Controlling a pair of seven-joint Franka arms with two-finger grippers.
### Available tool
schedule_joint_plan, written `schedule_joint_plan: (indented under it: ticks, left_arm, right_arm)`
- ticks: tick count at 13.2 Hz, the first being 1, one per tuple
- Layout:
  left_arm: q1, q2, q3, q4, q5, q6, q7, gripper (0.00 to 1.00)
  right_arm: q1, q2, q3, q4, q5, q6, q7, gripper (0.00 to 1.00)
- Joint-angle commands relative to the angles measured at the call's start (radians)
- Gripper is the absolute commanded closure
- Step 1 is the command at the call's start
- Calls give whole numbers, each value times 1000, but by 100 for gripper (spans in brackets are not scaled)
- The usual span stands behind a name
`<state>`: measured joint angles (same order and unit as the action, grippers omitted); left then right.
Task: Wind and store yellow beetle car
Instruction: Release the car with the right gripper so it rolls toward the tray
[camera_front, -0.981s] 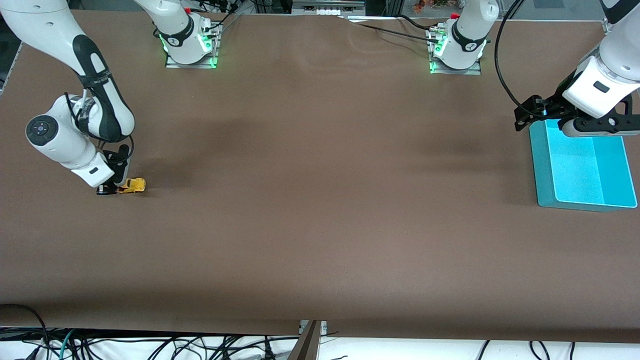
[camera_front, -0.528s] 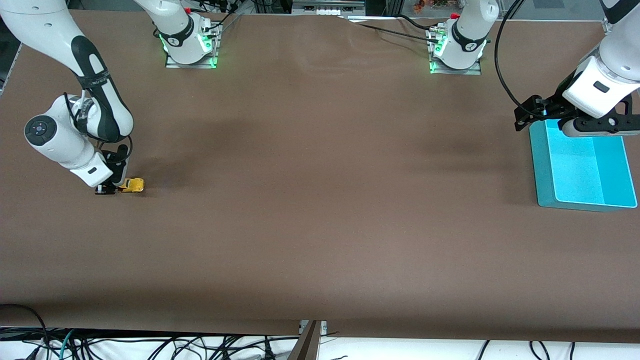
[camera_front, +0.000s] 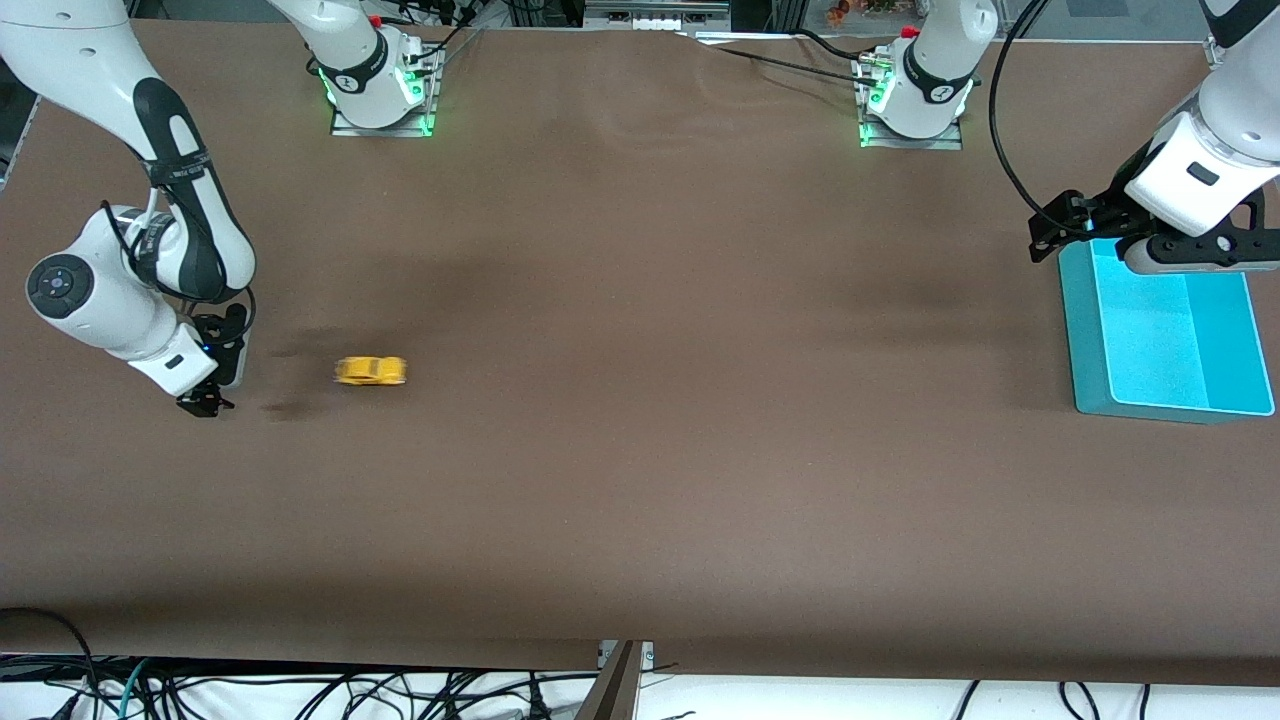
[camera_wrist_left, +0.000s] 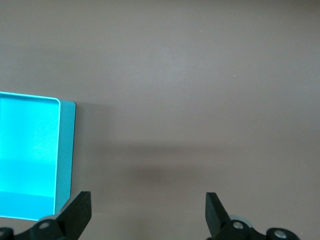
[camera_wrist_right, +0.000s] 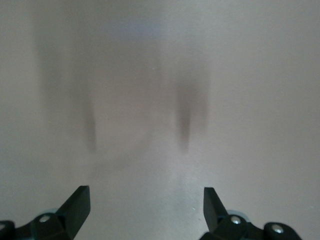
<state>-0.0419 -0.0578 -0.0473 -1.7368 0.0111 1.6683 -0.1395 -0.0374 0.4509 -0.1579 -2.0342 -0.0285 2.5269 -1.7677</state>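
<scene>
Sitting alone on the brown cloth-covered table (camera_front: 640, 450) in the front view is the tiny bright-yellow beetle-shaped toy car (camera_front: 370, 371), toward the right arm's end of the table. Its outline is smeared lengthwise; body reads as a low rounded yellow dome with a slightly darker orange-yellow band along the lower edge. Windows and wheels cannot be made out. Nothing touches it.

Right gripper (camera_front: 205, 403): low over the table near that same end, clear of the car, black fingertips pointing down; two dark shadow streaks lie on the cloth between it and the car. Left gripper (camera_front: 1050, 235): over the table just beside the edge of the turquoise rectangular plastic bin (camera_front: 1085, 350), which stands at the left arm's end. The left arm waits there.

Left wrist view: left gripper (camera_wrist_left: 148, 215) fingers (camera_wrist_left: 80, 212) spread wide apart, nothing between them, bare brown cloth beneath. A corner of the bin (camera_wrist_left: 65, 150) shows, bright cyan floor and darker teal rim.

Right wrist view: right gripper (camera_wrist_right: 145, 210) fingers (camera_wrist_right: 77, 205) likewise spread wide and empty. Only blurred cloth under them, with two soft vertical shadow streaks. Car not visible in either wrist view.
</scene>
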Motion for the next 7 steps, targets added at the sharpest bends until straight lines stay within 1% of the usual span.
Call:
schedule_joint_plan:
  ticks: [1, 3, 5, 7]
  left_arm:
    - [-6, 10, 1, 28, -10, -27, -2, 0]
    - [-6, 10, 3, 28, -8, -27, -2, 0]
    - [-6, 10, 3, 28, -10, -25, -2, 0]
    - [-6, 10, 3, 28, -8, -25, -2, 0]
  right_arm:
    - [-18, -12, 27, 20, 21, -27, -21, 0]
    - [-16, -18, 35, 44, 61, -62, -18, 0]
    - [-16, -20, 38, 77, 71, -100, 8, 0]
    - [-15, -34, 46, 106, 96, -151, 103, 0]
